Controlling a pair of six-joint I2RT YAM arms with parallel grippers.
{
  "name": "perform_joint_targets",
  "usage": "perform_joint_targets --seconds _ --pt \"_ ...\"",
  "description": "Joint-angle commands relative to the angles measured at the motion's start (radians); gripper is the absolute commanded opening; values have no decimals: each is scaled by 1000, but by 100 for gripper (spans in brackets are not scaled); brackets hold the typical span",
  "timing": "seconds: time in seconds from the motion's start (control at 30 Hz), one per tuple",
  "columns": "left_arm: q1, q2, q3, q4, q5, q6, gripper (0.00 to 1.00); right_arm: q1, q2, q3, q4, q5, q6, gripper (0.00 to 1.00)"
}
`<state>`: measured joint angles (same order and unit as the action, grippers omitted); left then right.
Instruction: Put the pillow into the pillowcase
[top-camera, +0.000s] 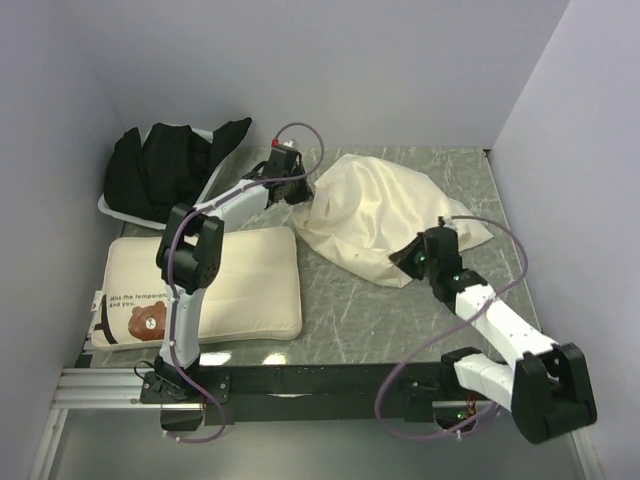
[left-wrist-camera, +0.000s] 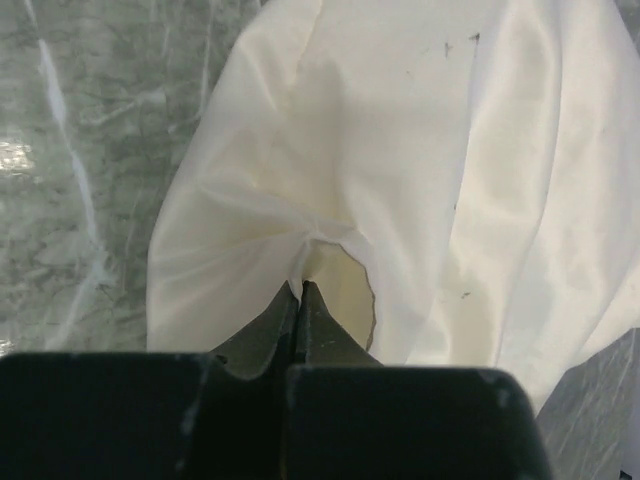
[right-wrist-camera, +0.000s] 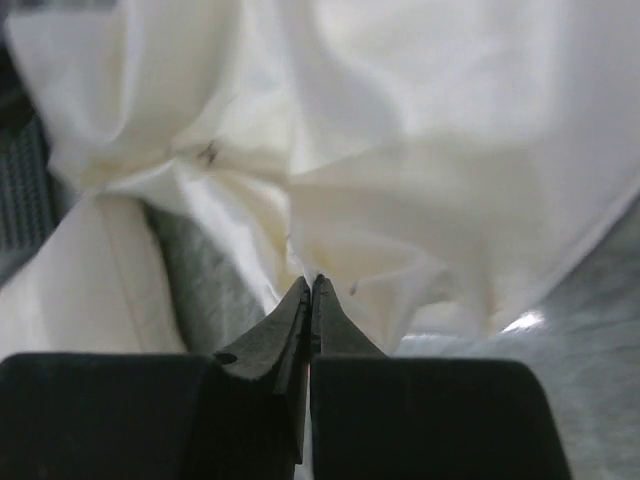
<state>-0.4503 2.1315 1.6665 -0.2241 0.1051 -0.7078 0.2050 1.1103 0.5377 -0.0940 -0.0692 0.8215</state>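
**Top view.** We see the pillow (top-camera: 235, 285) lying flat at the near left of the table (top-camera: 400, 325), with its bear print toward the left edge. The pillowcase (top-camera: 365, 210) is bunched in a mound at centre-right, close to the pillow's far right corner. The left gripper (top-camera: 303, 193) meets the mound's far left edge, and the right gripper (top-camera: 405, 262) meets its near right edge. A black cloth (top-camera: 165, 165) sits in a white tray (top-camera: 108, 208) at the far left.

**Left wrist view.** We see the left gripper (left-wrist-camera: 300, 290) clenched, pinching a puckered hem of the pillowcase (left-wrist-camera: 400, 150).

**Right wrist view.** We see the right gripper (right-wrist-camera: 311, 285) clenched, nipping a gathered fold of the pillowcase (right-wrist-camera: 430, 150).
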Motion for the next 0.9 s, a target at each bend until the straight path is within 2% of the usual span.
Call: perform_joint_targets --seconds 0.0,0.07,0.13,0.2,0.3,0.33,0.4,0.43,0.5,0.53,0.6,0.63,0.77,0.87 --pt "60 -41 -20 14 -91 -16 1 268 -130 -125 66 41 68 0" --pt "94 -99 -65 34 -102 -47 1 385 -181 -238 91 68 129 0" --pt "154 -140 -129 77 -102 -93 1 503 -220 -364 226 114 218 0" --pt "197 -173 -139 75 -87 -102 2 569 -225 -427 319 141 261 1" --pt "202 -157 -100 42 -76 -79 9 585 -184 -452 332 144 226 9" --pt "202 -156 -102 40 -58 -79 23 586 -172 -446 333 135 216 17" --pt "202 -165 -134 61 -44 -84 36 588 -176 -430 306 132 179 25" --pt "202 -186 -146 75 -42 -85 48 591 -196 -408 286 134 168 35" --pt "200 -211 -171 75 -64 -72 57 594 -225 -380 225 114 113 42" --pt "202 -240 -174 63 -79 -65 66 597 -256 -337 193 115 98 49" --pt "202 -278 -188 14 -132 -41 76 620 -282 -292 102 138 49 53" --pt "202 -326 -201 2 -155 -41 86 625 -299 -248 76 149 36 55" --pt "202 -456 -310 -24 -278 -33 98 633 -285 -159 19 180 -19 56" --pt "196 -531 -404 -50 -352 -21 99 634 -210 -91 16 195 -61 57"
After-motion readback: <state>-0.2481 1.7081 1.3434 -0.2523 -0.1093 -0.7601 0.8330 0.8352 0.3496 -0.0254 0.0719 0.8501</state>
